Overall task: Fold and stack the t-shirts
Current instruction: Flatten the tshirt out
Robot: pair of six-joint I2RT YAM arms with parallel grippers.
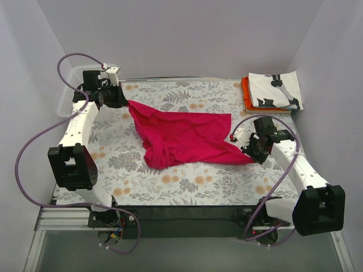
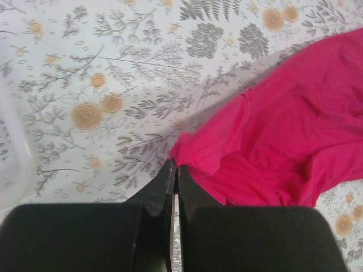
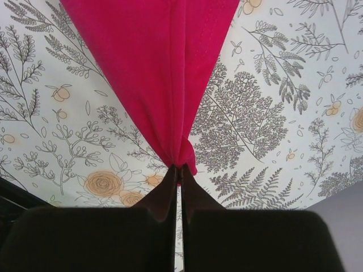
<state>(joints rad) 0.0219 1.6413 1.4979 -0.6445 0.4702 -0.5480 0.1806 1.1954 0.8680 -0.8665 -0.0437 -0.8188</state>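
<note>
The crimson-pink t-shirt point(image 1: 178, 139) lies crumpled and stretched across the middle of the floral table. My left gripper point(image 1: 123, 101) is shut on its far-left corner, seen pinched in the left wrist view point(image 2: 176, 165), where the shirt point(image 2: 283, 136) spreads to the right. My right gripper point(image 1: 251, 152) is shut on its right corner; in the right wrist view point(image 3: 178, 168) the cloth point(image 3: 159, 62) fans out taut from the jaws. The white t-shirt with black print point(image 1: 275, 90) lies folded on the orange t-shirt point(image 1: 245, 93) at the back right.
A white plastic mesh basket point(image 1: 67, 93) stands at the back left behind my left arm; its edge shows in the left wrist view point(image 2: 11, 153). The floral tablecloth point(image 1: 187, 181) covers the table. Walls close in on three sides.
</note>
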